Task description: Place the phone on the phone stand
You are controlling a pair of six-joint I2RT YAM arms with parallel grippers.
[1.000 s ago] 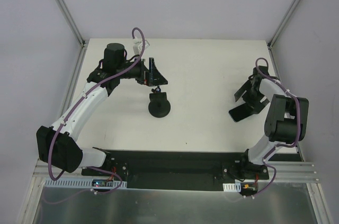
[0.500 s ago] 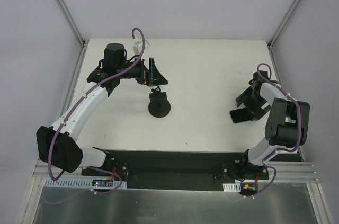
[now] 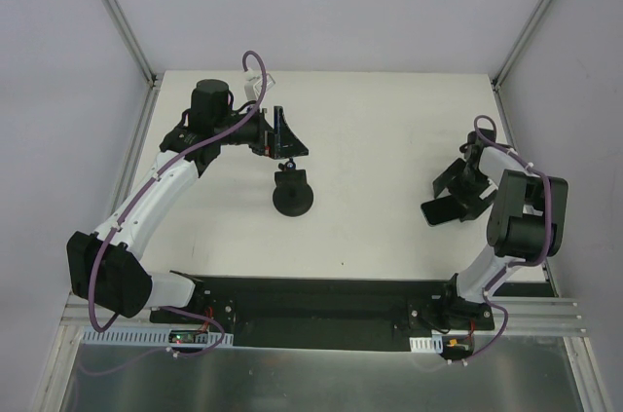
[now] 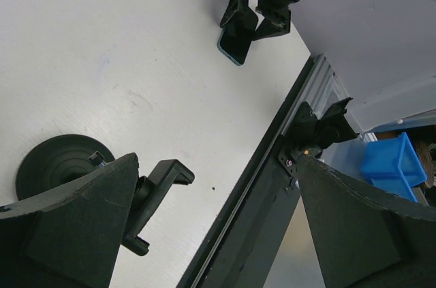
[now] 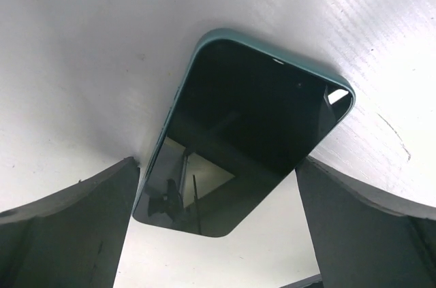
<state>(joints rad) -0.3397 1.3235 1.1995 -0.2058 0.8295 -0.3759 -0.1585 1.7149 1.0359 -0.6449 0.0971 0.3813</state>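
Note:
The phone (image 3: pixel 438 209), a black slab in a teal case, lies flat on the white table at the right; it also shows in the right wrist view (image 5: pixel 252 124) and, far off, in the left wrist view (image 4: pixel 234 41). My right gripper (image 3: pixel 458 192) (image 5: pixel 218 233) is open and low over it, with one finger on each side of the phone's near end. The phone stand (image 3: pixel 292 198) stands mid-table, its disc base (image 4: pixel 58 162) and cradle (image 4: pixel 160 180) in the left wrist view. My left gripper (image 3: pixel 286 136) (image 4: pixel 218 233) is open and empty just behind the stand.
The black base rail (image 3: pixel 321 300) (image 4: pixel 272 165) runs along the table's near edge. Aluminium frame posts (image 3: pixel 117 13) rise at the back corners. A blue bin (image 4: pixel 402 165) sits beyond the table edge.
My right gripper has moved in over the phone and now straddles its end. The phone has turned slightly; the stand and the left arm have not moved.

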